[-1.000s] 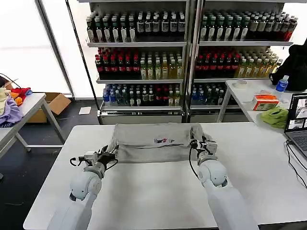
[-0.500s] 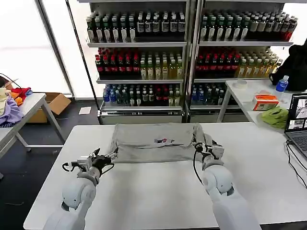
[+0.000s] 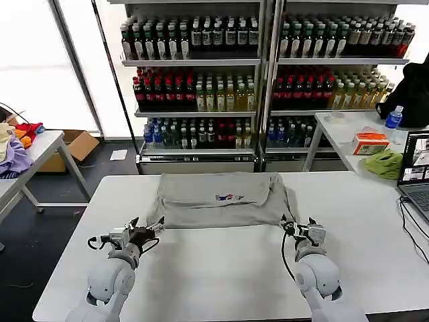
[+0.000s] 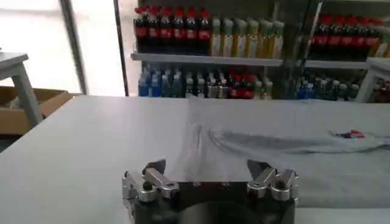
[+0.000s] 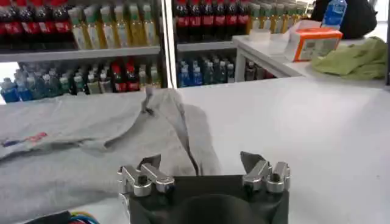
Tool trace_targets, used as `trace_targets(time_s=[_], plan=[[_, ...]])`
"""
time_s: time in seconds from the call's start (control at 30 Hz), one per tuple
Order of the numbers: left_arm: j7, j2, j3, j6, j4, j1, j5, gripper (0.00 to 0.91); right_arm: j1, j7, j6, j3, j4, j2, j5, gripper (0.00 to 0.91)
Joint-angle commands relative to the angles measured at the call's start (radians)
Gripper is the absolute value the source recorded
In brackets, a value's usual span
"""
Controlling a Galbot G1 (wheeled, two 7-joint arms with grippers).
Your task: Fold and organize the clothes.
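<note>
shirt (image 3: pixel 218 199): half-folded, far-centre of table (image 3: pixel 221 268) | left gripper (image 3: pixel 144 228): jaws spread, empty, just off its left hem corner | right gripper (image 3: pixel 303 230): spread, empty, near right corner | soft, light, limp; you'd best pinch hem corners, both layers

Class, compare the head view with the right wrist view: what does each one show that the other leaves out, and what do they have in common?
Head view alone: the left gripper, open, near the T-shirt's left corner, a cardboard box on the floor, and a laptop on the side table. Right wrist view alone: a close look at the right gripper with its fingers spread and nothing between them. Both share the grey T-shirt with its small chest print, the white table, the lime-green cloth, the orange box and the drink shelves.
</note>
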Motion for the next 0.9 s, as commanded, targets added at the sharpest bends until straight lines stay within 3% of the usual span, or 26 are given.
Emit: trace_targets(time_s=[0.03, 0.1, 0.13, 0.17, 0.2, 0.27, 0.3, 0.37, 0.6, 0.9], plan=[[0.002, -0.006, 0.0, 0.001, 0.031, -0.004, 0.009, 0.907, -0.008, 0.002, -0.004, 0.009, -0.025, -0.011, 0.0, 0.907], [0.003, -0.01, 0.001, -0.001, 0.051, -0.013, 0.012, 0.826, 0.002, -0.001, -0.003, 0.008, -0.038, -0.011, -0.002, 0.907], [0.004, -0.011, 0.002, -0.002, 0.058, -0.015, 0.015, 0.635, 0.006, -0.003, -0.003, 0.008, -0.046, -0.01, -0.003, 0.756], [0.006, -0.013, 0.005, -0.002, 0.067, -0.018, 0.021, 0.504, 0.009, -0.005, -0.004, 0.007, -0.053, -0.01, -0.003, 0.655], [0.008, -0.013, 0.007, -0.002, 0.07, -0.018, 0.024, 0.302, 0.009, -0.007, -0.003, 0.005, -0.056, -0.009, -0.005, 0.373], [0.012, -0.014, 0.01, -0.003, 0.083, -0.019, 0.036, 0.091, 0.011, -0.014, -0.002, 0.001, -0.068, -0.007, -0.011, 0.141], [0.012, -0.014, 0.01, -0.003, 0.085, -0.02, 0.036, 0.071, 0.012, -0.018, 0.0, 0.0, -0.076, -0.004, -0.014, 0.131], [0.013, -0.014, 0.011, -0.004, 0.094, -0.021, 0.042, 0.06, 0.018, -0.025, 0.006, -0.004, -0.101, 0.003, -0.014, 0.0], [0.02, -0.015, 0.012, -0.006, 0.112, -0.01, 0.064, 0.01, 0.014, -0.057, 0.049, -0.014, -0.156, 0.019, -0.015, 0.0], [0.03, -0.018, 0.02, -0.013, 0.109, 0.005, 0.081, 0.01, -0.019, -0.073, 0.06, -0.014, -0.105, 0.01, -0.026, 0.0]])
